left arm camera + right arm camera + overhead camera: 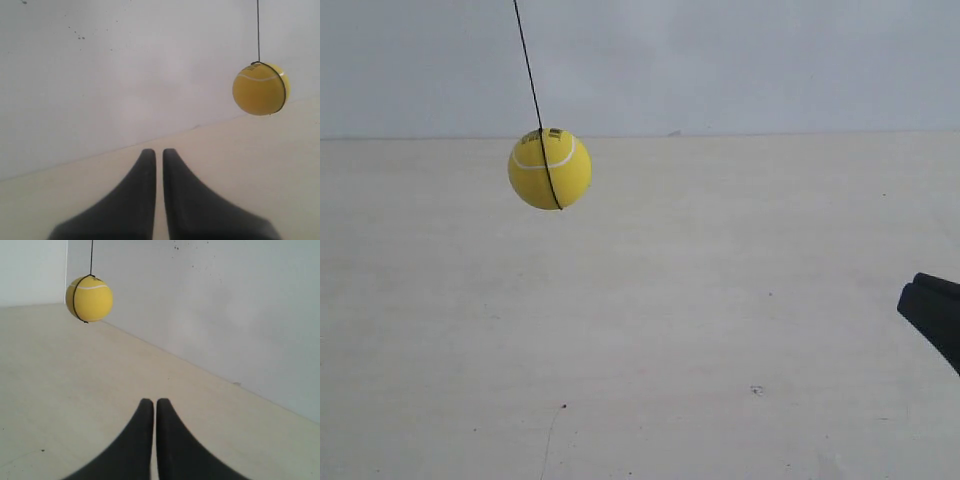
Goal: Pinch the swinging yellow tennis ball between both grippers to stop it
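Note:
The yellow tennis ball [549, 169] hangs in the air on a thin dark string [527, 65] that slants up and to the left in the exterior view. It also shows in the left wrist view as the ball [260, 89] and in the right wrist view as the ball [89, 299], far from both sets of fingers. My left gripper [155, 154] is shut with nothing in it, and so is my right gripper [154, 403]. A black arm tip [932, 312] pokes in at the exterior view's right edge, well away from the ball.
A pale beige tabletop [700, 330] lies under the ball. A plain light grey wall [740, 60] stands behind it. Small dark specks mark the table surface.

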